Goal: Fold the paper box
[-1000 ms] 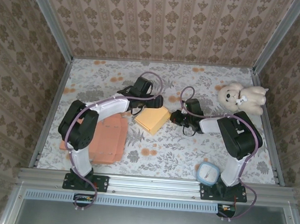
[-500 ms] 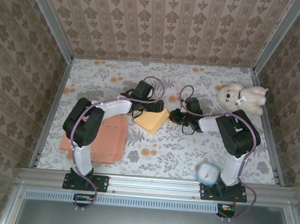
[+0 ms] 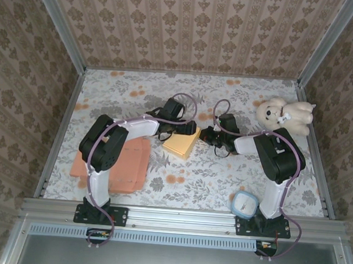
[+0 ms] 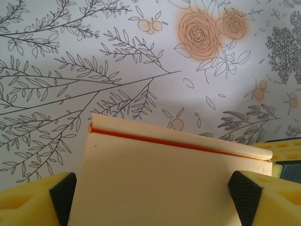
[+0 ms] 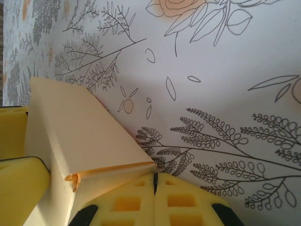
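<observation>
Quick count: one cream paper box (image 3: 183,143) lying flat mid-frame, one flat orange pad (image 3: 125,164) at lower left, one teddy bear (image 3: 285,115) at upper right, and one little blue-rimmed tub (image 3: 245,204) at lower right. Both arms are bent low, reaching in toward the centre. The left gripper (image 4: 153,195) has its jaws spread wide either side of the box. The right gripper (image 5: 155,181) is closed up tight, just beside the box's edge. There's a floral tablecloth (image 3: 228,93) and patterned wallpaper walls (image 3: 197,29) all round.
</observation>
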Controlling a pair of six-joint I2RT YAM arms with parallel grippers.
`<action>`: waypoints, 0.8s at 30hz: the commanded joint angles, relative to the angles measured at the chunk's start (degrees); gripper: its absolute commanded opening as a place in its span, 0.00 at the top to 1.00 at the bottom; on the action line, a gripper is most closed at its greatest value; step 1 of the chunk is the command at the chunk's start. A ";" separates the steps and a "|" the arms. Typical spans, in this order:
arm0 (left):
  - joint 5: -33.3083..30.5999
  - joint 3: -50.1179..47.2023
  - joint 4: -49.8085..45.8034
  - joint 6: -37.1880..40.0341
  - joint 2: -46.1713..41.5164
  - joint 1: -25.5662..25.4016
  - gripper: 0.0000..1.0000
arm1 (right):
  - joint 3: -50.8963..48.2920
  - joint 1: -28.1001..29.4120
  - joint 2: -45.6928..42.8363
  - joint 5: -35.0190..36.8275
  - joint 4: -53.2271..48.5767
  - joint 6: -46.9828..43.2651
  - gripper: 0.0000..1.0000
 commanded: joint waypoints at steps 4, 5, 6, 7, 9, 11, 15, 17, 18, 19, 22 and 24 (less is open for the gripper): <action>14.36 2.58 6.07 -3.59 1.34 -7.38 0.14 | 0.71 1.36 1.49 -2.16 2.39 -0.64 1.00; 12.66 2.24 5.37 -3.77 0.91 -7.21 0.14 | 0.37 1.35 1.07 -2.20 2.39 -0.71 1.00; 11.08 1.84 4.70 -3.92 0.23 -6.97 0.14 | 0.13 1.35 0.78 -2.22 2.22 -0.81 1.00; 9.34 1.37 3.92 -4.13 -0.41 -6.43 0.14 | -0.03 1.35 0.38 -2.00 1.79 -1.14 1.00; 6.85 0.13 2.96 -4.71 -1.80 -5.04 0.14 | -0.44 1.35 -0.45 -1.15 0.55 -1.84 1.00; 6.12 -1.69 3.63 -6.31 -3.31 -2.63 0.13 | -0.74 1.35 -1.33 -0.37 -0.78 -2.67 1.00; 7.65 -5.39 5.89 -8.71 -5.49 1.59 0.12 | -1.34 1.19 -3.43 0.97 -3.61 -3.99 1.00; 7.79 -6.83 6.51 -9.24 -6.92 3.02 0.11 | -1.82 1.18 -4.93 1.63 -5.22 -4.71 1.00; 7.87 -7.71 6.85 -9.30 -7.60 3.43 0.11 | -2.18 1.14 -5.59 1.96 -5.87 -5.04 1.00; 7.85 -8.60 7.28 -9.37 -8.64 3.77 0.11 | -2.53 1.09 -6.67 2.37 -6.73 -5.50 1.00; 5.81 -11.32 7.02 -8.98 -12.19 4.13 0.10 | -4.10 1.09 -10.04 3.39 -9.18 -6.59 1.00; 4.04 -13.12 6.17 -8.69 -14.75 3.98 0.10 | -5.30 1.17 -12.23 3.37 -10.71 -6.98 1.00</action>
